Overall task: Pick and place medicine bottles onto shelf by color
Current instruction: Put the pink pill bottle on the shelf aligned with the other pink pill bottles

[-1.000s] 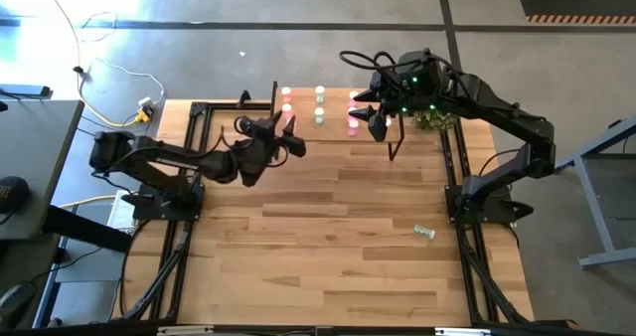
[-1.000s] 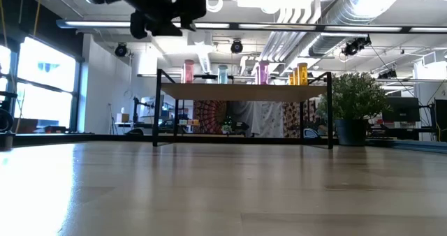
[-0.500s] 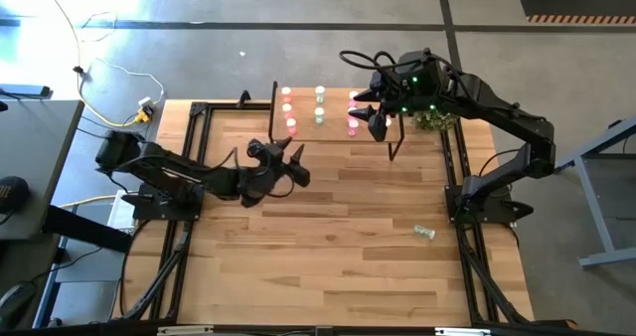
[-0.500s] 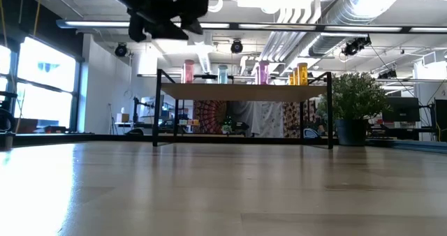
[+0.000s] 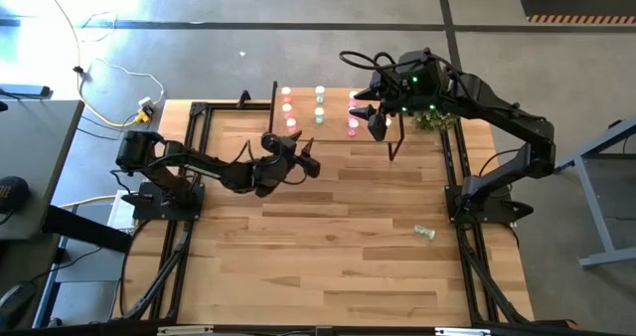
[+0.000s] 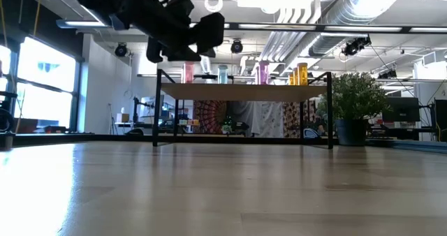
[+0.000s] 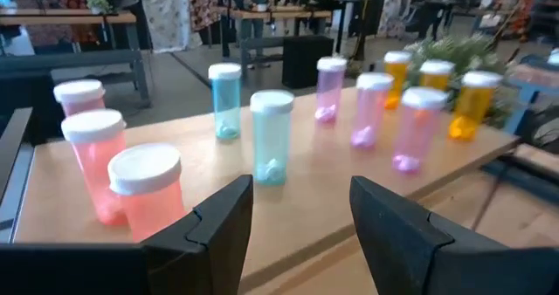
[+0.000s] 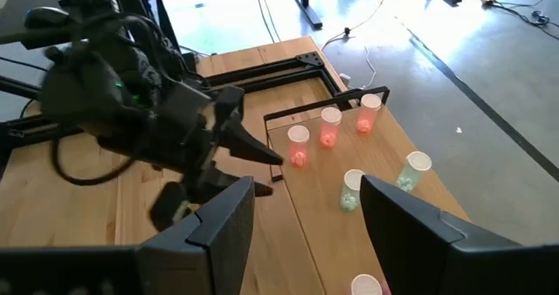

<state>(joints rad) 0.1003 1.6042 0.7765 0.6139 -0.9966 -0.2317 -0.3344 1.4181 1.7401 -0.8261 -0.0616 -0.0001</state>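
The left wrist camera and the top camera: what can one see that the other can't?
Only the left wrist view shows the orange bottles and every white cap close up. Only the high view shows both arms, the left gripper empty in front of the shelf, the right gripper over its right end, and one bottle lying alone on the table. Both show the red bottles and green bottles standing in rows on the shelf.

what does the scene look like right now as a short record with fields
shelf: small raised light-wood board on thin black legs, far side of the table
on shelf: tiny translucent white-capped bottles, three red, two green, three pink, three orange
off shelf: one green bottle lying on the plank tabletop
left gripper: open, empty, in front of the shelf
right gripper: open, empty, above the shelf's right end
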